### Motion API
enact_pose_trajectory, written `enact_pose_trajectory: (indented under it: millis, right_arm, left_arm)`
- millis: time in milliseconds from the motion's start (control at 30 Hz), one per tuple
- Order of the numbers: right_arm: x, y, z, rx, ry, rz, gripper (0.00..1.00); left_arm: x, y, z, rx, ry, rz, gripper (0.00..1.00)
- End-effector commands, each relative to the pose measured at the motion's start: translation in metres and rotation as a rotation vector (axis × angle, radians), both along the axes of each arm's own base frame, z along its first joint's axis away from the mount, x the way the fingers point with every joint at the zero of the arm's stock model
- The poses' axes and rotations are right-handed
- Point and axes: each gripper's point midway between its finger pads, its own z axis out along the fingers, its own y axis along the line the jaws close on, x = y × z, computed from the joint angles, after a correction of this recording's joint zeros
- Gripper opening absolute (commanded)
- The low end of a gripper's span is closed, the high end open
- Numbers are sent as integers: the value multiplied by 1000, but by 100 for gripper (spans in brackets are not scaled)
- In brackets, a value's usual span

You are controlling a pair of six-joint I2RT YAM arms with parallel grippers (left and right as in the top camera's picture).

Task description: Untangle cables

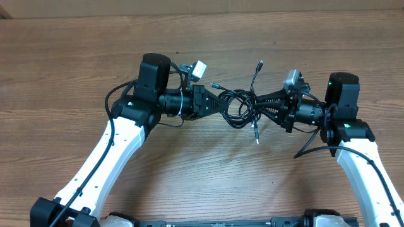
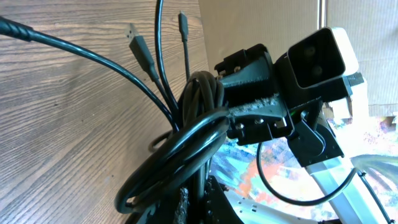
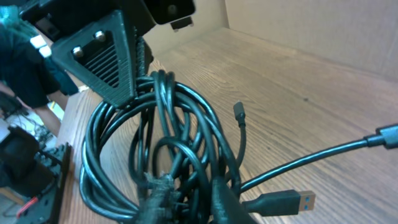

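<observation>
Black, thin, limp and light: cables [image 1: 238, 106] coiled in one knot over the wooden table [image 1: 76, 50], midway between both arms. Clamped on the left side by the left gripper [image 1: 213, 101], pinched on the right by the right gripper [image 1: 260, 104]. Expect slick jackets and springy loops. Take hold of single strands near a loose USB plug [image 3: 298, 200], never the whole bundle.

"Where is there room?"
"On the bare table [image 1: 76, 50], behind the cables [image 1: 238, 104] or in front."
"What's in the way?"
"The left gripper [image 1: 218, 101] and right gripper [image 1: 262, 104], one at each side."
</observation>
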Motion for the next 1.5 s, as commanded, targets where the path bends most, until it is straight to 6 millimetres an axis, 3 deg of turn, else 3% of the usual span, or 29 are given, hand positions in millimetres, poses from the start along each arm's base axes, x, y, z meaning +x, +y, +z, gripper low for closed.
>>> enact_pose_trajectory:
  millis: [0, 133, 433, 533, 633, 1033, 1267, 1400, 1467]
  right_arm:
    - [0, 2, 8, -3, -30, 7, 10]
    - [0, 2, 8, -7, -30, 1, 4]
    - [6, -2, 2, -35, -21, -36, 4]
    - [7, -3, 0, -44, -14, -47, 27]
    - [6, -3, 0, -44, -10, -47, 39]
    - [12, -7, -5, -74, -9, -85, 39]
    - [12, -7, -5, -74, -9, -85, 28]
    - [12, -7, -5, -74, -5, -85, 29]
    - [12, -7, -6, -74, -5, -86, 36]
  left_arm:
    - [-6, -4, 17, -25, -43, -22, 4]
    - [-6, -4, 17, -25, -40, -20, 4]
    - [-6, -4, 17, -25, -40, -20, 4]
    - [-6, -4, 17, -25, -40, -21, 4]
    - [-6, -4, 18, -26, -40, -20, 4]
    - [-17, -16, 20, -38, -42, -64, 4]
    - [-23, -24, 33, -88, -100, -120, 4]
    - [-23, -24, 33, -89, -102, -119, 4]
    - [-23, -24, 33, -89, -102, -119, 4]
